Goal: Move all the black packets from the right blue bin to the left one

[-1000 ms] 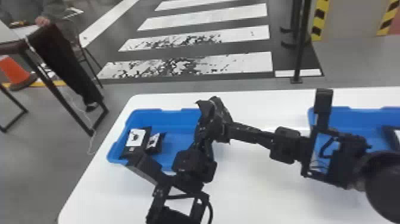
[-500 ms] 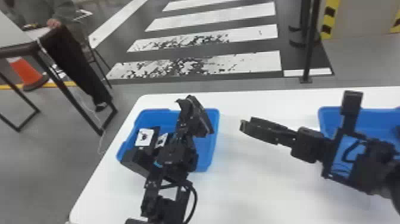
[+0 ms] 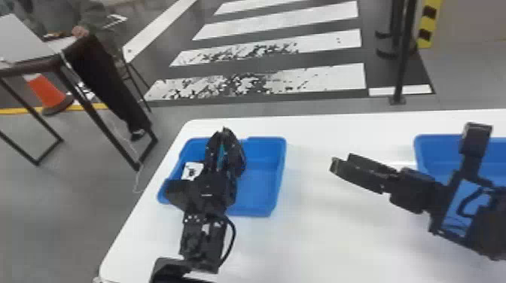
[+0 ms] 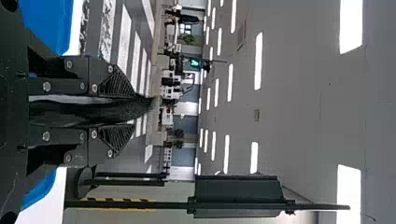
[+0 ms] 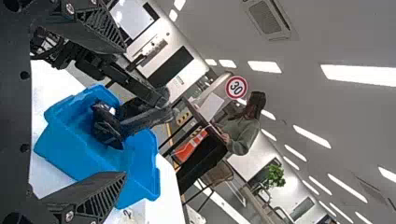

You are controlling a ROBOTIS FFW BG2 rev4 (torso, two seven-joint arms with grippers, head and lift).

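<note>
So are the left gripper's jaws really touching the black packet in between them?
Not both. The left wrist view shows the black packet loose between the opening jaws of the left gripper.

Left gripper (image 3: pixel 223 132) over left bin (image 3: pixel 278 177); right gripper (image 3: pixel 342 161) above table (image 3: pixel 320 233).

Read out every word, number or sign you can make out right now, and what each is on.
"30", on the round red-rimmed sign in the room behind.
White-faced packet in the left bin: dark marks, too blurred to read.
Green-lit signal: too small to make out.
I can read nothing else.
</note>
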